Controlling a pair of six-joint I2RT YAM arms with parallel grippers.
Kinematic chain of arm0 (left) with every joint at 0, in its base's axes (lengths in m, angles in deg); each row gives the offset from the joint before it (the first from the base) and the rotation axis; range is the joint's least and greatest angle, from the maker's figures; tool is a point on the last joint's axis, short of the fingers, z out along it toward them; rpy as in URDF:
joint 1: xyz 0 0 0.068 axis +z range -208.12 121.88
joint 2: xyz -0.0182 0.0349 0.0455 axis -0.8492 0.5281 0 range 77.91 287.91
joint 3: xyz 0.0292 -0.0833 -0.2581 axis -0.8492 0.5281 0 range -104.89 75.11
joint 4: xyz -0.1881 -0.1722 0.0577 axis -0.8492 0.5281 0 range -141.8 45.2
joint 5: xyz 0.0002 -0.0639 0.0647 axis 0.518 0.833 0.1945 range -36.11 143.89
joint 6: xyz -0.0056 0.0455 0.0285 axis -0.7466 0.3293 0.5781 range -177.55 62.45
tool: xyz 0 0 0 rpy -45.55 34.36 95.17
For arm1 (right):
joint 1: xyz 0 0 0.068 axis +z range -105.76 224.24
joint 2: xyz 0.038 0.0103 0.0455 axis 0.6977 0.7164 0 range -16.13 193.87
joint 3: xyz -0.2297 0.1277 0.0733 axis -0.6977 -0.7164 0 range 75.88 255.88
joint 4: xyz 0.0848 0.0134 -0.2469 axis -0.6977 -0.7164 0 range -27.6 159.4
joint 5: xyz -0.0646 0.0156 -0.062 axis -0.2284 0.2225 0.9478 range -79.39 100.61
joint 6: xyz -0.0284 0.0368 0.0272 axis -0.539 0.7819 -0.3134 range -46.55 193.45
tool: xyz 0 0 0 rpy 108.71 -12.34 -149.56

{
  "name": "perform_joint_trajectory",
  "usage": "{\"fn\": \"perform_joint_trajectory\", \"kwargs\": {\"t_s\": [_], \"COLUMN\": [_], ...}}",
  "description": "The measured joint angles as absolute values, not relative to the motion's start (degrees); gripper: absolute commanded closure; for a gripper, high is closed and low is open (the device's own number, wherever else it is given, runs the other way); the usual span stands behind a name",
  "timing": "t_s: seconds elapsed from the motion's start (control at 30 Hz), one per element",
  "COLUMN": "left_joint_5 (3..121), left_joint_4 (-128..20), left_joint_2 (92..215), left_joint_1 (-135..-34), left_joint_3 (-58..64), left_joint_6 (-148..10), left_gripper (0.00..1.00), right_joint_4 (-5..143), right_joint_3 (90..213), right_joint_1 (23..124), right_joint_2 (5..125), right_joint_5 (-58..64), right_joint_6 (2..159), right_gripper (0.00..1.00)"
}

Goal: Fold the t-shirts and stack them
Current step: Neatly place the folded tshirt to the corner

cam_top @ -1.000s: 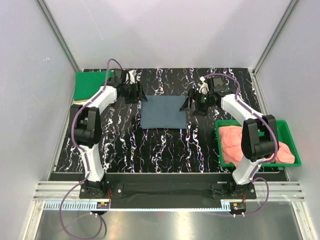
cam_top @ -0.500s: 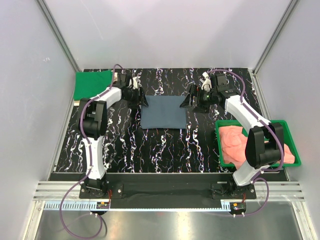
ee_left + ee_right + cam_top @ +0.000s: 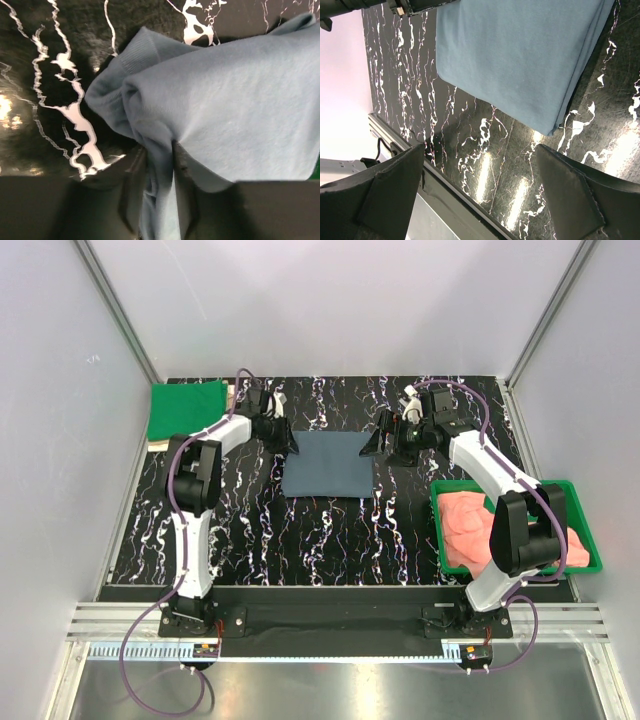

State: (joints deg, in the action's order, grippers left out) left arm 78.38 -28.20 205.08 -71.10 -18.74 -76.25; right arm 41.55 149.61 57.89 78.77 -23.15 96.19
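Note:
A folded blue-grey t-shirt [image 3: 328, 464] lies in the middle of the black marbled table [image 3: 330, 530]. My left gripper [image 3: 284, 440] is at its far left corner and is shut on a bunched fold of the shirt [image 3: 210, 115]; the cloth runs down between the fingers [image 3: 182, 200]. My right gripper [image 3: 380, 447] hovers just off the shirt's far right corner, open and empty; its view shows the shirt [image 3: 520, 55] from above between wide-spread fingers [image 3: 575, 195]. A folded green t-shirt [image 3: 185, 410] lies at the far left. Crumpled pink t-shirts [image 3: 470, 525] fill a green tray [image 3: 590, 530].
The green tray stands at the right edge of the table, near the right arm's base. Grey enclosure walls and metal posts surround the table. The metal front rail [image 3: 330, 625] runs along the near edge.
My left gripper has come down onto the blue shirt's far left corner and closed on it. My right gripper shifted slightly up and stays open.

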Motion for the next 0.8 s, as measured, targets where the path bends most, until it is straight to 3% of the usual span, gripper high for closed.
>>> {"fn": "perform_joint_trajectory", "kwargs": {"t_s": [0.03,0.17,0.8], "left_joint_5": [78.14,77.16,61.44], "left_joint_4": [-28.31,-28.16,-8.49], "left_joint_2": [205.21,205.24,204.36], "left_joint_1": [-71.29,-71.9,-73.39], "left_joint_3": [-18.74,-18.84,-31.67], "left_joint_6": [-76.6,-77.41,-70.66], "left_gripper": [0.86,1.0,1.0], "right_joint_4": [41.7,41.98,42.57], "right_joint_3": [149.52,148.98,148.76], "right_joint_1": [57.89,57.89,57.87], "right_joint_2": [78.77,78.77,78.77], "right_joint_5": [-23.26,-23.37,-23.57], "right_joint_6": [96.17,96.19,96.28], "right_gripper": [0.0,0.0,0.0]}}
